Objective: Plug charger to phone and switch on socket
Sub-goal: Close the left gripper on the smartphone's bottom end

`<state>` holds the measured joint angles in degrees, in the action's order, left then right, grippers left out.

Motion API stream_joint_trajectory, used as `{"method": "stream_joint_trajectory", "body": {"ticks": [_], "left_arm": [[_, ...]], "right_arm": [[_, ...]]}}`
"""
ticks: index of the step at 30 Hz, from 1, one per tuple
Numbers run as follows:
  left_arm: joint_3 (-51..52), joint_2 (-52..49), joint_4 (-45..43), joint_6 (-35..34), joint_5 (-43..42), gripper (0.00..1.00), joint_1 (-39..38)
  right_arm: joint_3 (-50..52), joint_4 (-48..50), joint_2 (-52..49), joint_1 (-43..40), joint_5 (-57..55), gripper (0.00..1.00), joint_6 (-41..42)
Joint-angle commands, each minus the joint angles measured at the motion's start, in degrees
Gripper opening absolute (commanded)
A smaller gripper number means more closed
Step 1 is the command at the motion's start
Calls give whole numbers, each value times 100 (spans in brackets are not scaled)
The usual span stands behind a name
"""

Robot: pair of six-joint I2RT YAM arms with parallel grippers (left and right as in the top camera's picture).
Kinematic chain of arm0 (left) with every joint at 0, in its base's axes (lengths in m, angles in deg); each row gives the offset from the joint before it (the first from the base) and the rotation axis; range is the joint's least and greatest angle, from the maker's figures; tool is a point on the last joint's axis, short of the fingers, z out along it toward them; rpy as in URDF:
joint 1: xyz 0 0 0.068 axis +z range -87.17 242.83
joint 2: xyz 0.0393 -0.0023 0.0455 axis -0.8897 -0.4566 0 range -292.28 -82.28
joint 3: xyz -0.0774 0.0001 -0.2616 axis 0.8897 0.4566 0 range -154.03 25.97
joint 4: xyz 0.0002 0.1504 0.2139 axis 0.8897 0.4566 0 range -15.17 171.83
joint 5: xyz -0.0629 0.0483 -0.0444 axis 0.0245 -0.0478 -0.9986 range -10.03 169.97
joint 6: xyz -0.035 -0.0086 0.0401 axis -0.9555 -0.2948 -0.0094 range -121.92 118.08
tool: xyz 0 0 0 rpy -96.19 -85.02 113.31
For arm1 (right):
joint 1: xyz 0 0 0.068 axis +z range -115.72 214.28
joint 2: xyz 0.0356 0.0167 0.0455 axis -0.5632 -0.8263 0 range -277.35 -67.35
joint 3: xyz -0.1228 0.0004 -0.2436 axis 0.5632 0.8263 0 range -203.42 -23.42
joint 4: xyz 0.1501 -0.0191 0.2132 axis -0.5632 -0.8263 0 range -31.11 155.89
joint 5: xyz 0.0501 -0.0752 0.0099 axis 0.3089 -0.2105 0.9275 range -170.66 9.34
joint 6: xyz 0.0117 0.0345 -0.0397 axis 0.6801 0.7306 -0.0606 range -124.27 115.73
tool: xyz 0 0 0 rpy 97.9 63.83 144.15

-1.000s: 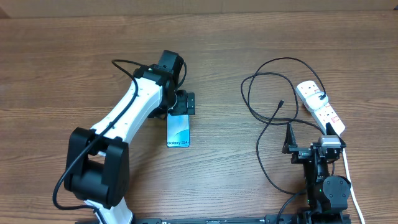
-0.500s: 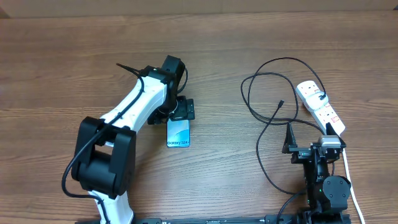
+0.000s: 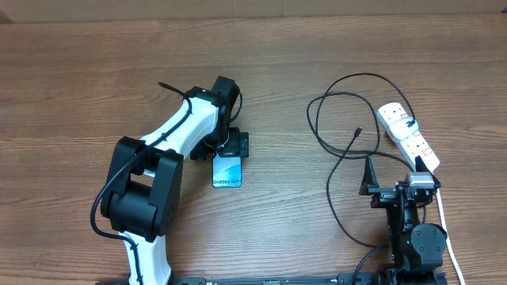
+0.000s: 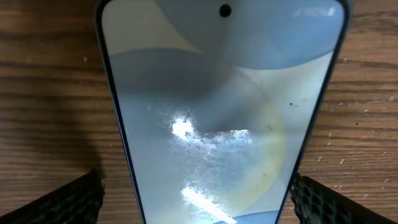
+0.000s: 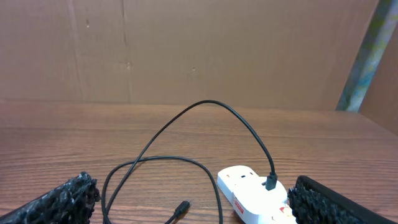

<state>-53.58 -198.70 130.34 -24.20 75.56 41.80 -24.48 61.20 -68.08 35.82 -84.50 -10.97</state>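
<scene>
The phone (image 3: 227, 171) lies flat on the table with its light blue screen up and the "Galaxy S24" text at the near end. My left gripper (image 3: 231, 146) is over its far end. In the left wrist view the phone (image 4: 224, 118) fills the middle of the frame. The left gripper (image 4: 196, 199) is open, one finger on each side of the phone, with a gap showing on the left. The black charger cable (image 3: 333, 119) loops on the right, its connector tip (image 3: 358, 132) free on the wood (image 5: 181, 207). Its other end is plugged into the white socket strip (image 3: 409, 138) (image 5: 245, 190). My right gripper (image 3: 392, 180) is open and empty, near the strip.
The strip's white cord (image 3: 444, 226) runs down the right edge beside the right arm's base. A cardboard wall (image 5: 186, 50) stands behind the table's far edge. Bare wood lies between the phone and the cable loops.
My left gripper has moved a little toward me along the phone, and the left arm's elbow has swung right. The right arm, cable and strip have not moved.
</scene>
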Motion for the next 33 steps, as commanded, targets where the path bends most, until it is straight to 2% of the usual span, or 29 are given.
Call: {"method": "stream_joint_trajectory", "body": {"ticks": [1,17,22,29,33], "left_arm": [[-26,-103,-26,260,46,100,-48],[-26,-105,-50,-221,-9,100,-326],[13,-109,-42,-238,68,100,-422],[184,-122,-55,-822,461,100,-396],[184,-125,-179,-772,461,100,-411]], "right_arm": [[61,26,50,26,-4,100,-24],[61,26,50,26,-4,100,-24],[61,26,50,26,-4,100,-24],[61,26,50,26,-4,100,-24],[61,26,50,26,-4,100,-24]]}}
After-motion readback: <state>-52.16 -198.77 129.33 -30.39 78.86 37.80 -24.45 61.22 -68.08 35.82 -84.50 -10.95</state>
